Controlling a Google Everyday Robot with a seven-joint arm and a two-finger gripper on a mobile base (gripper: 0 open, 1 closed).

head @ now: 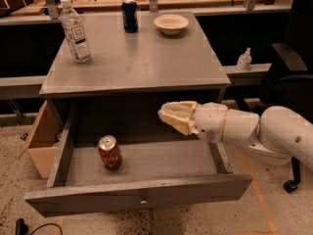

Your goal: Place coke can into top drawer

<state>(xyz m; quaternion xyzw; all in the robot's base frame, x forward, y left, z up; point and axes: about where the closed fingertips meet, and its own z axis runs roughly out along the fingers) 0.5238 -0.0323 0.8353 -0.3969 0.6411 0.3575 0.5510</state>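
Note:
The coke can [109, 152], red with white script and a silver top, stands upright on the floor of the top drawer [142, 192], towards its left side. The grey drawer is pulled wide open, and its small metal knob [143, 199] shows at the centre of the front panel. My gripper [168, 115], cream-coloured at the end of the white arm, hovers above the drawer's right half, just under the cabinet's top edge. It is well up and to the right of the can and does not touch it.
On the grey cabinet top [146, 62] stand a clear plastic bottle [75, 31], a dark blue can [129, 15] and a white bowl [171, 23]. A cardboard box [41, 136] sits left of the drawer. A black chair [293, 72] and a small bottle [244, 60] are at the right.

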